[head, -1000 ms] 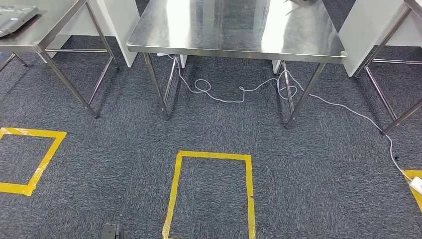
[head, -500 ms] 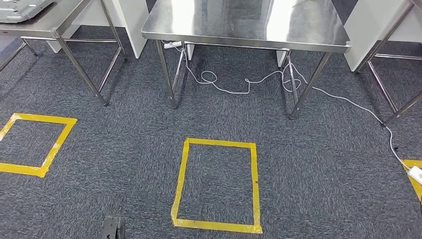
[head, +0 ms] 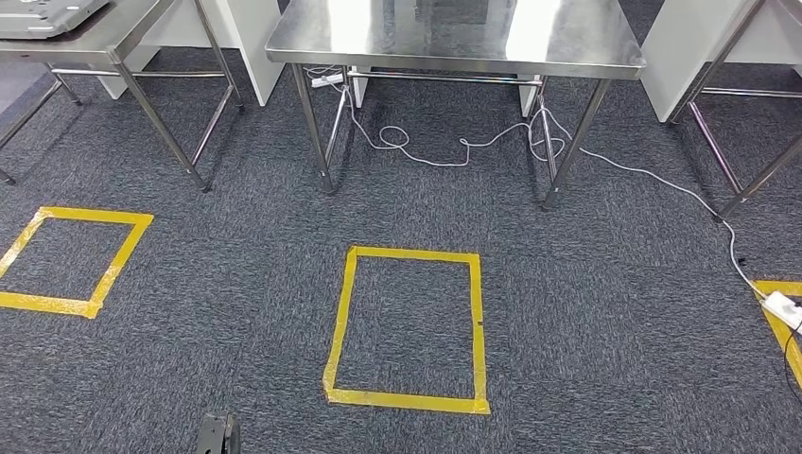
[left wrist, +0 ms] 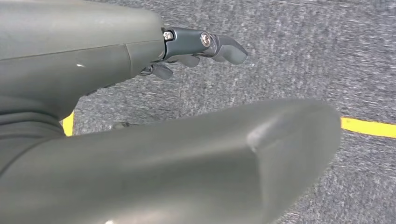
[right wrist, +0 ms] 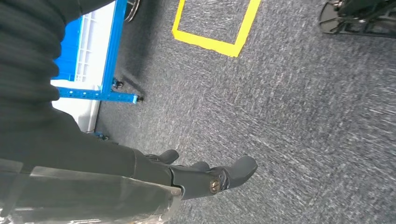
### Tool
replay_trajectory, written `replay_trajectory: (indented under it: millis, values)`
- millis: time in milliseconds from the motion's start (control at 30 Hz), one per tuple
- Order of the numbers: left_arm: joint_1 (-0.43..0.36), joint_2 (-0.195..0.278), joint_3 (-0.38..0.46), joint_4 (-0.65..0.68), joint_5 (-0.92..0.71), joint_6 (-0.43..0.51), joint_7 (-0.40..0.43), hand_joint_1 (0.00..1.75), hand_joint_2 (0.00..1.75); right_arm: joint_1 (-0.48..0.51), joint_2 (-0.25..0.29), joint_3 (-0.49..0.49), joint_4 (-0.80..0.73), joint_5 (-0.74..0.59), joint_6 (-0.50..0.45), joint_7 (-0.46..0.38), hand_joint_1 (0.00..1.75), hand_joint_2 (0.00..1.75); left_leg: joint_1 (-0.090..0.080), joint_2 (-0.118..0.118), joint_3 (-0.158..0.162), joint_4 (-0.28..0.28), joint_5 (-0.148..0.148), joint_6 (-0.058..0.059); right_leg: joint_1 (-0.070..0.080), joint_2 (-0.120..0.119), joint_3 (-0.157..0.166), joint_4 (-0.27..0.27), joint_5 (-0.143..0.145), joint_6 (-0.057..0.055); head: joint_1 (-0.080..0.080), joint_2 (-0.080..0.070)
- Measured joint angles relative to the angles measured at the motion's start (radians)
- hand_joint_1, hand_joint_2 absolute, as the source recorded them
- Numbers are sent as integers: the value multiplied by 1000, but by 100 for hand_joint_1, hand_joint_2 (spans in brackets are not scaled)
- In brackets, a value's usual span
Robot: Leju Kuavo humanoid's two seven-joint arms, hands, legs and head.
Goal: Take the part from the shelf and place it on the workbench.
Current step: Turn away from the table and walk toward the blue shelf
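Both hands hang over carpet, holding nothing: left hand mostly hidden behind its thumb, fingers seemingly loose; right hand fingers apart. A grey part, cut off, lies at the left table's front edge.

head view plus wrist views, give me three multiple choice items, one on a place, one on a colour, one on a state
1. Where does the white cable lie?
A. on the steel table
B. on the carpet under the steel table
C. inside the middle tape square

2. What colour is the middle tape square on the carpet?
A. yellow
B. red
C. green

3. What is the right hand doing?
A. holding a part
B. pressing on a table
C. holding nothing, fingers stretched out above the carpet

Answers:
1 B, the cable loops between the steel table's legs.
2 A, the tape is plainly yellow.
3 C, there is only carpet beyond its fingers.
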Motion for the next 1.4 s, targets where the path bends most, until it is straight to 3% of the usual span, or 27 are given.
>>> replay_trajectory:
  millis: [67,133,200,233,333,367,400,433,467,533,600,633,700,733,767,833,867,900,933,967,1033,1100,1133,1200,1267,1333,1400]
  values:
    - [-3,3,0,0,-1,-1,0,0,0,0,3,0,0,2,1,0,0,175,-8,-1,109,-148,3,17,4,-1,-11,10,8,10,1,0]
    - [-6,4,0,0,-2,-1,0,0,0,-2,6,0,0,6,1,0,0,175,-16,-2,150,-219,-5,29,4,-3,-21,13,22,25,1,0]
    - [-7,3,0,0,-3,0,0,0,0,-1,6,0,0,9,1,0,0,175,-16,0,145,-238,12,43,4,-3,-32,16,27,37,0,0]
    - [-8,2,0,0,-3,0,-1,0,0,-1,5,0,0,10,1,0,0,175,-15,2,139,-248,26,52,5,-2,-45,34,11,37,1,0]
    - [-12,0,0,-1,-3,0,-1,0,0,-1,2,0,0,13,1,0,0,175,-12,4,100,-259,66,66,-3,5,-114,198,-105,27,6,0]
    - [-12,-1,0,-1,-3,-1,-1,0,0,-1,2,0,0,14,1,0,0,175,-13,4,84,-259,78,64,-9,5,-133,265,-132,31,7,0]
    - [-12,-1,0,-1,-3,-1,-1,0,0,-1,1,0,0,15,1,0,0,175,-12,5,69,-258,90,61,-15,5,-140,311,-137,43,8,0]
    - [-12,-2,0,-1,-3,-2,-1,0,0,-1,1,0,0,15,1,0,0,175,-12,5,53,-257,102,56,-21,5,-132,326,-123,58,9,0]
    - [-12,-2,0,-1,-3,-2,-1,0,0,-2,0,0,0,16,1,0,0,175,-10,5,38,-256,114,50,-29,5,-105,304,-95,75,9,0]
    - [-14,-2,0,-1,-2,-2,-1,0,0,-6,1,0,0,17,1,2,0,175,-10,5,9,-245,134,35,-42,6,-3,174,-60,99,11,0]
    - [-17,-2,0,-3,0,-2,-1,0,0,-12,3,0,0,18,1,3,0,175,-11,5,-17,-230,152,19,-41,12,74,42,-73,94,7,0]
    - [-17,-2,0,-3,0,-2,-2,0,0,-13,3,0,0,18,1,4,0,175,-9,5,-25,-227,162,15,-35,15,86,10,-81,86,4,0]
    - [-12,-2,0,-2,0,-2,-2,0,0,-11,3,0,1,19,2,7,0,175,2,3,-38,-224,174,6,-32,13,67,6,-72,63,0,0]
    - [-8,-3,0,-2,0,-2,-2,0,0,-9,2,0,1,19,2,9,0,175,8,3,-47,-211,154,3,-30,10,57,8,-62,47,-1,0]
    - [-4,-4,0,-1,0,-2,-1,0,0,-8,1,0,2,19,2,11,0,175,13,2,-58,-181,113,-1,-30,7,47,8,-50,32,-2,0]
    - [-2,-5,0,0,-2,-2,0,0,0,-8,-1,0,2,19,2,13,0,175,15,2,-85,-66,-4,-5,-23,4,22,9,-24,12,-4,0]
    - [-2,-6,0,0,-2,-2,0,0,0,-8,-1,0,2,19,2,14,0,175,15,2,-94,3,-46,-6,-19,2,8,10,-12,9,-5,0]
    - [-2,-6,0,0,-3,-2,0,0,0,-8,0,0,2,19,2,14,0,175,15,2,-96,59,-65,-5,-15,2,-8,12,0,8,-4,0]
    - [-3,-6,0,0,-4,-2,0,0,0,-8,1,0,2,19,2,14,0,175,15,1,-84,87,-61,-3,-12,2,-25,15,11,9,-5,0]
    - [-3,-6,0,0,-4,-2,0,0,0,-8,1,0,2,19,2,15,0,175,14,1,-55,78,-39,1,-11,2,-42,19,21,10,-5,0]
    - [-5,-6,0,0,-5,-2,0,0,0,-8,2,0,2,19,2,16,0,175,11,1,49,-37,-5,12,-10,2,-68,23,41,15,-5,0]
    - [-11,-5,0,-1,-7,-1,0,0,0,-8,4,0,2,20,2,16,0,175,2,1,147,-180,-22,23,-9,1,-82,22,60,26,-4,0]
    - [-13,-5,0,-1,-9,1,0,0,0,-8,5,0,2,22,2,16,0,175,-3,1,170,-221,-33,29,-10,0,-84,18,70,34,-5,0]
    - [-15,-5,0,-1,-12,6,5,0,0,-9,6,0,2,27,2,16,0,175,-7,3,165,-244,-20,42,-10,-3,-86,9,88,48,-7,0]
    - [-16,-6,0,-1,-15,9,8,0,0,-9,5,0,2,32,4,16,0,175,-5,5,151,-260,7,56,-7,0,-107,39,67,49,-7,0]
    - [-17,-7,-1,-1,-17,10,8,0,0,-8,3,0,2,33,12,16,0,175,-6,7,132,-265,29,63,-9,3,-154,152,-5,38,-2,0]
    - [-16,-8,-2,0,-18,9,9,0,0,-6,2,-1,2,30,20,18,0,175,-9,12,110,-264,47,62,-11,4,-189,279,-68,37,3,0]
